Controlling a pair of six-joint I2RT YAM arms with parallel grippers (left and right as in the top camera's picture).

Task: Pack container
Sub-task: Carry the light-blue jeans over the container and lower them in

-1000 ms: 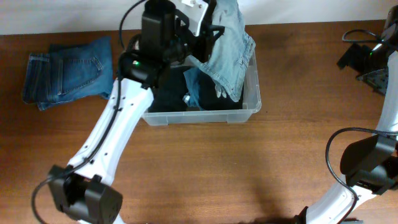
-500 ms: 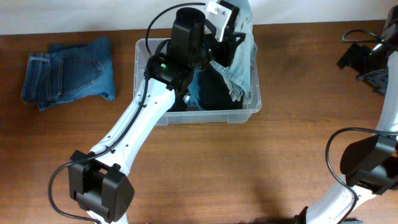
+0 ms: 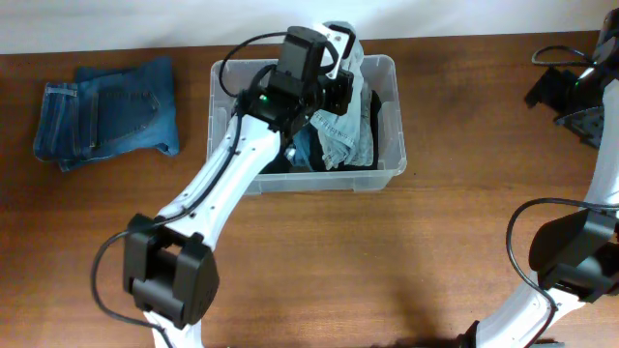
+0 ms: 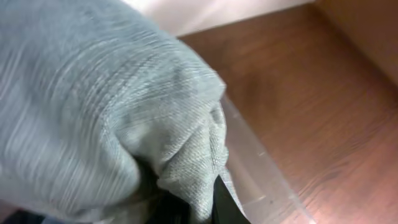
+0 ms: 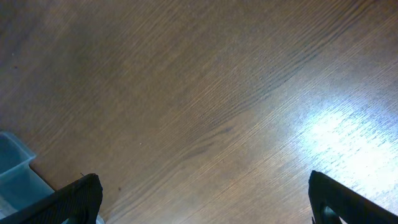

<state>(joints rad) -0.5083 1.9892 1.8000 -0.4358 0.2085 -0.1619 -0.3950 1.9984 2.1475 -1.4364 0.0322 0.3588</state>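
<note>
**A:** ok, left to right, what's on the table (image 3: pixel 406 261)?

**B:** Far left is a folded pair of blue jeans (image 3: pixel 106 111), well apart from everything else. Then the container (image 3: pixel 319 181), back-middle of the table, with dark clothes (image 3: pixel 375 104) lying inside.

**A:** and the left gripper?

**B:** The left gripper (image 3: pixel 337 89) hangs over the back part of the container, squeezed nearly closed on a pale denim garment (image 3: pixel 343 140). The cloth drapes down into the bin on top of the dark stuff. Its wrist cam is about half fabric, so the fingers are mostly buried.

**A:** right one?

**B:** The right gripper (image 5: pixel 202 196) is way out at the far right, jaws spread wide. Nothing in them, only bare wood underneath.
</note>
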